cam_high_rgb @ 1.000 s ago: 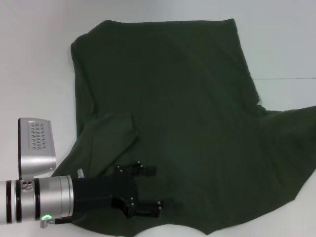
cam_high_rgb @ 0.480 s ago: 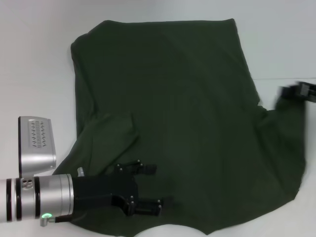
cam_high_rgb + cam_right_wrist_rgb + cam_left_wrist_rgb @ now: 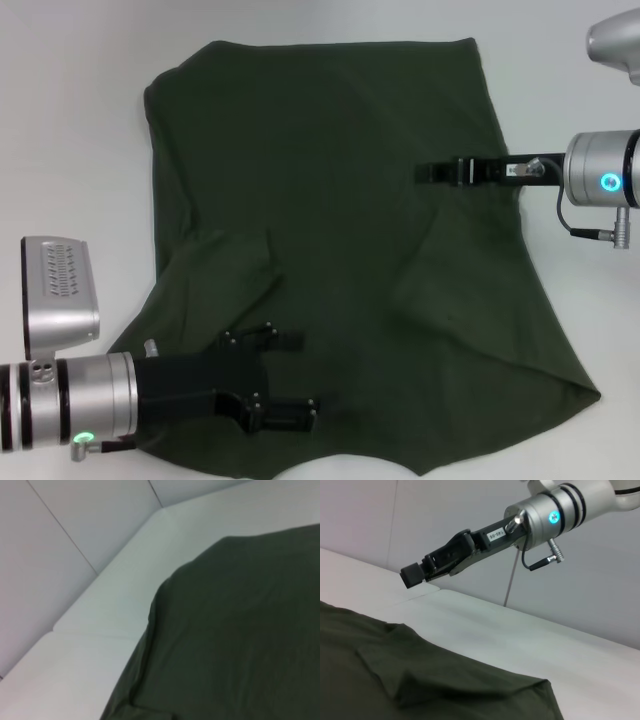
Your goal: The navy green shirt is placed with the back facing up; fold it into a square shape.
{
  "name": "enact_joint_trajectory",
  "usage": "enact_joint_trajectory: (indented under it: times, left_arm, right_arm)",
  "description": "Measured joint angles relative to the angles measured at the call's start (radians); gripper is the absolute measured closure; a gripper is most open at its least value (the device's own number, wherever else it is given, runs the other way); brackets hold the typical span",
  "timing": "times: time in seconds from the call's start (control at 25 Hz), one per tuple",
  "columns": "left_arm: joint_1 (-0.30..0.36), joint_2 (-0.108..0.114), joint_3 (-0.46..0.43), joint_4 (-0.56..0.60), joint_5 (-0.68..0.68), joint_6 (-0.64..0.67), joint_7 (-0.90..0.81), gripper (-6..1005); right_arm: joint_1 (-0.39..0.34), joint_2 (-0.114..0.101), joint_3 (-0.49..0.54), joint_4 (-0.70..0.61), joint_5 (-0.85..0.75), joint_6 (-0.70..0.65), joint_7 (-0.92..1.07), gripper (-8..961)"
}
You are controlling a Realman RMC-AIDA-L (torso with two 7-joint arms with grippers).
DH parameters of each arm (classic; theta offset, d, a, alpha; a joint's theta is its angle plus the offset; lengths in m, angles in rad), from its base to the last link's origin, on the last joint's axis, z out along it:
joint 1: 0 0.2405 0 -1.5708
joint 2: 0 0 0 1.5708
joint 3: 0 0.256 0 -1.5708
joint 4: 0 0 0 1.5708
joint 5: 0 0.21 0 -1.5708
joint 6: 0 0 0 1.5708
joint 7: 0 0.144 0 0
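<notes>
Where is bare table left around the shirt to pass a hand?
Bare white table borders the dark olive-green shirt on its far and left sides. Crowded: the left gripper over its near hem, the right gripper over its right edge.

Head cam looks steeply down on the shirt [image 3: 340, 250]; both wrist cams sit low, skimming same fabric.

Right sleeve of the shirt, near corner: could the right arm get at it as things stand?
Probably yes. The right end effector is above the navy green shirt, and nothing lies between it and that corner. The left end effector is over the opposite near edge.
</notes>
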Motion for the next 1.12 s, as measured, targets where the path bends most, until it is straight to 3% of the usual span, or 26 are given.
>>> enact_joint_trajectory:
  times: [0.32,0.48,0.6,0.8,1.12]
  left_arm:
    - [0.006,-0.001,-0.020,0.000,-0.001,0.000,-0.003,50]
    - [0.011,0.001,-0.061,0.010,0.003,0.009,-0.036,49]
    - [0.029,0.002,-0.089,0.047,0.006,0.010,-0.101,49]
    - [0.082,0.002,-0.135,0.144,0.015,0.006,-0.223,49]
    - [0.128,0.004,-0.280,0.301,0.160,0.010,-0.445,49]
  right_arm:
    - [-0.065,-0.021,0.000,-0.010,0.088,-0.040,-0.012,641]
    - [-0.104,-0.018,0.001,-0.005,0.144,-0.083,-0.069,558]
    - [-0.146,-0.001,0.000,0.003,0.223,-0.135,-0.146,335]
    - [-0.174,0.012,-0.007,0.068,0.282,-0.204,-0.269,105]
    - [-0.160,0.015,-0.049,0.145,0.287,-0.192,-0.312,21]
